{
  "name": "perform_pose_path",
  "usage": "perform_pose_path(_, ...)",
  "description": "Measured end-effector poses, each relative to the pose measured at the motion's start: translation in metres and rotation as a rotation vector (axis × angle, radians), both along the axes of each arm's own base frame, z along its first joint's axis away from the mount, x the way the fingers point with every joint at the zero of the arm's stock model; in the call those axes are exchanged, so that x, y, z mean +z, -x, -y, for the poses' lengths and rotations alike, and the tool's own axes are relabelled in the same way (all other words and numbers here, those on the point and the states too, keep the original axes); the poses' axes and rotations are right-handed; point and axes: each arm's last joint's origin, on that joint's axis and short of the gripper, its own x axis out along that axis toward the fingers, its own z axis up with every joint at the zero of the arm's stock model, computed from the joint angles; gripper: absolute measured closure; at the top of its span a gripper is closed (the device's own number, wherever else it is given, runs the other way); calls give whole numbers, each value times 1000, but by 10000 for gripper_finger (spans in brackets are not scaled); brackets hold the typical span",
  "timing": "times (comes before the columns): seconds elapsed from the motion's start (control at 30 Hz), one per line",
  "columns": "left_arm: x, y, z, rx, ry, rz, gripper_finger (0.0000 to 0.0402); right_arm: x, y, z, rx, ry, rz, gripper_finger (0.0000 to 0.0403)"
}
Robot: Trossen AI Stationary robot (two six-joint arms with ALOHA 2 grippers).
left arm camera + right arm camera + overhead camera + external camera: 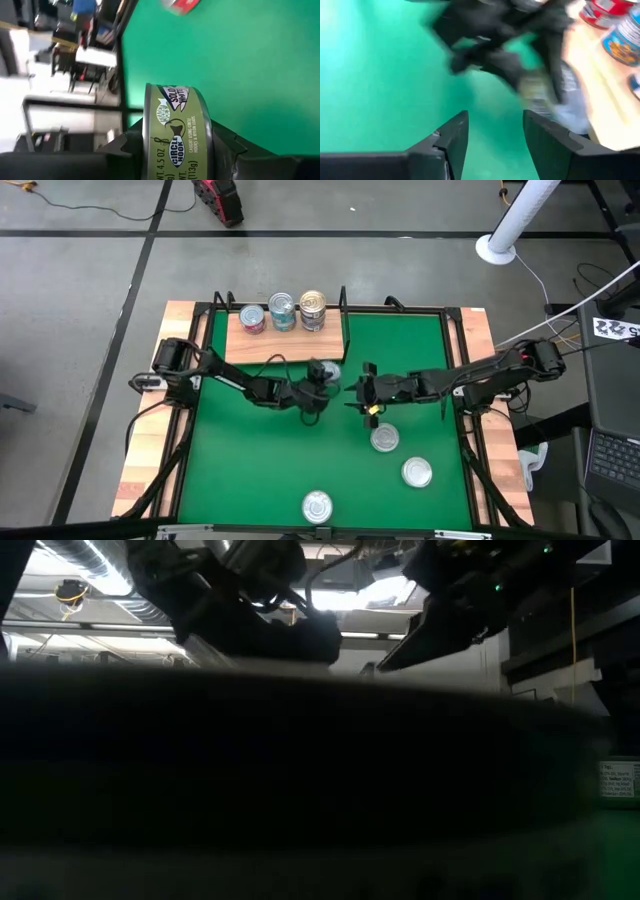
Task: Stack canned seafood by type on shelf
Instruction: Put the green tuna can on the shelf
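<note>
The left claw (175,150) is closed on a tin (175,132) with a gold-tan label, gripping its two sides, just in front of the shelf (285,345). To do this step well, it should carry the tin level to the shelf and set it on the stack with the same label. The right claw (492,135) is open and empty, near the shelf's front edge, with the held tin just beyond its fingers.

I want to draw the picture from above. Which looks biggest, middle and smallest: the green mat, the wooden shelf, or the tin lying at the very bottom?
1. The green mat, by far the biggest.
2. The wooden shelf, a strip along the mat's top edge.
3. The tin, a small silver circle.
</note>
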Motion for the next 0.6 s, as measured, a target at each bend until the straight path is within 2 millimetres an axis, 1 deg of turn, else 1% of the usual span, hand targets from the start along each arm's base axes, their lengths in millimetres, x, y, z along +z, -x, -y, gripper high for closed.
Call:
perform_pose_path(0.13, 0, 0, -13, 52, -8, 3, 269, 10, 6, 0, 5, -5, 21, 217)
perform_pose_path(0.3, 1, 1, -34, 124, -19, 5, 259, 18, 15, 2, 0, -1, 17, 216)
perform_pose_path(0.43, 0, 3, -52, 179, -17, 6, 262, 20, 21, 3, 0, 3, -12, 217)
perform_pose_path(0.6, 0, 6, -71, 239, 5, 20, 264, 18, 23, 3, 0, 7, -39, 217)
